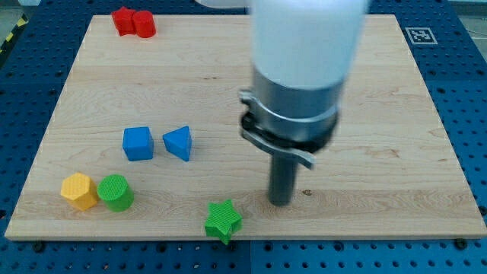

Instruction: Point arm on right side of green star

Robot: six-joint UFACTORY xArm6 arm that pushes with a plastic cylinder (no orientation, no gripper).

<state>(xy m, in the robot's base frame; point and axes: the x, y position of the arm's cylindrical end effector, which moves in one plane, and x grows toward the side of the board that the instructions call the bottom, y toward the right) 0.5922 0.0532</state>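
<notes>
The green star (223, 221) lies near the board's bottom edge, a little left of centre. My tip (281, 202) touches the board to the star's right and slightly above it, with a gap of bare wood between them. The rod hangs from a large white and grey arm body that hides the upper middle of the board.
A blue cube (138, 143) and a blue triangular block (179, 142) sit left of centre. A yellow hexagonal block (79, 191) and a green cylinder (116, 192) sit at the bottom left. Two red blocks (134, 21) touch at the top left. The wooden board (396, 152) lies on a blue table.
</notes>
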